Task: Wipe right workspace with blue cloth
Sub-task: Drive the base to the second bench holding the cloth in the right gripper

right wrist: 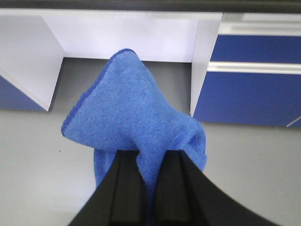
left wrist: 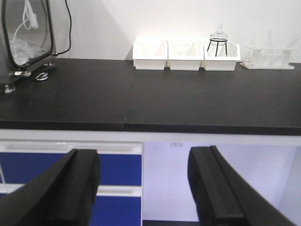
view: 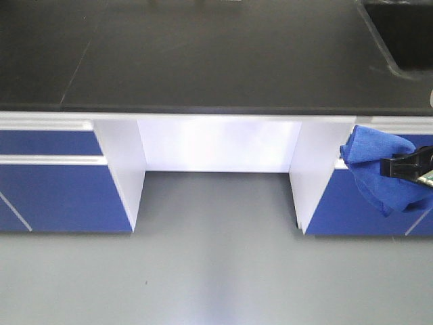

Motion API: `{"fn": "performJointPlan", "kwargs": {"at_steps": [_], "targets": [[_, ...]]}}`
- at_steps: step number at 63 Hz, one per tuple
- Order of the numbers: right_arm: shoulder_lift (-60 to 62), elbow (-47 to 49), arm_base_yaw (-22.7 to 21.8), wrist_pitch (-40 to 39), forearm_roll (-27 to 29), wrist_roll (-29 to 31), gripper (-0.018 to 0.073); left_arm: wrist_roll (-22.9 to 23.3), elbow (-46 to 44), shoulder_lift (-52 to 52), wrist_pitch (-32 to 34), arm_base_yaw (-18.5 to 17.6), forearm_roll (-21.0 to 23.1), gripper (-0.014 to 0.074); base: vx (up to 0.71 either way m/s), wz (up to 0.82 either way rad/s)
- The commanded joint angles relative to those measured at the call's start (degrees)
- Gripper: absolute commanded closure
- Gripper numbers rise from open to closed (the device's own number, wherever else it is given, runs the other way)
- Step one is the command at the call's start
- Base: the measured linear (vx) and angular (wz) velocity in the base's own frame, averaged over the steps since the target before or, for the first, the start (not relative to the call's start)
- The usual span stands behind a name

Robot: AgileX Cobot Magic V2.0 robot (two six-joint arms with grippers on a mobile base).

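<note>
The blue cloth (view: 375, 172) hangs bunched at the right edge of the front view, below the bench edge and in front of a blue cabinet door. My right gripper (view: 387, 167) is shut on it. In the right wrist view the blue cloth (right wrist: 136, 108) fans up and away from my right gripper (right wrist: 149, 153), over grey floor. My left gripper (left wrist: 143, 157) stands open with nothing between its fingers, higher than the benchtop. The right workspace is out of view.
The black benchtop (view: 216, 54) ahead has a sink basin (view: 406, 34) at its far right. White racks (left wrist: 186, 56), a glass flask on a stand (left wrist: 217, 40) and a machine (left wrist: 26, 33) stand along its back. Blue cabinets (view: 54, 183) flank a white kneehole (view: 216, 145).
</note>
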State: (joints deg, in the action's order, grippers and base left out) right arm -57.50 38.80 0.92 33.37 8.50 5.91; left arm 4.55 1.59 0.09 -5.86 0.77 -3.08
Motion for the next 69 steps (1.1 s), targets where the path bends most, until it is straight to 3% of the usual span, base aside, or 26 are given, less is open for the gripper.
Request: {"fn": "performJointPlan", "kwargs": {"at_steps": [1, 42, 69], "targets": [[0.9, 1.7, 0.0, -3.3, 0.4, 0.5, 0.0561, 0.3, 1.8, 0.8, 4.7, -0.1, 0.2, 0.0073, -0.37, 0.02], [0.9, 1.7, 0.0, -2.7, 0.4, 0.5, 0.0559, 0.3, 1.8, 0.8, 4.7, -0.1, 0.2, 0.0073, -0.35, -0.01], [0.9, 1.7, 0.0, -2.7, 0.4, 0.5, 0.0559, 0.3, 1.8, 0.8, 4.7, -0.1, 0.2, 0.0073, -0.22, -0.35]]}}
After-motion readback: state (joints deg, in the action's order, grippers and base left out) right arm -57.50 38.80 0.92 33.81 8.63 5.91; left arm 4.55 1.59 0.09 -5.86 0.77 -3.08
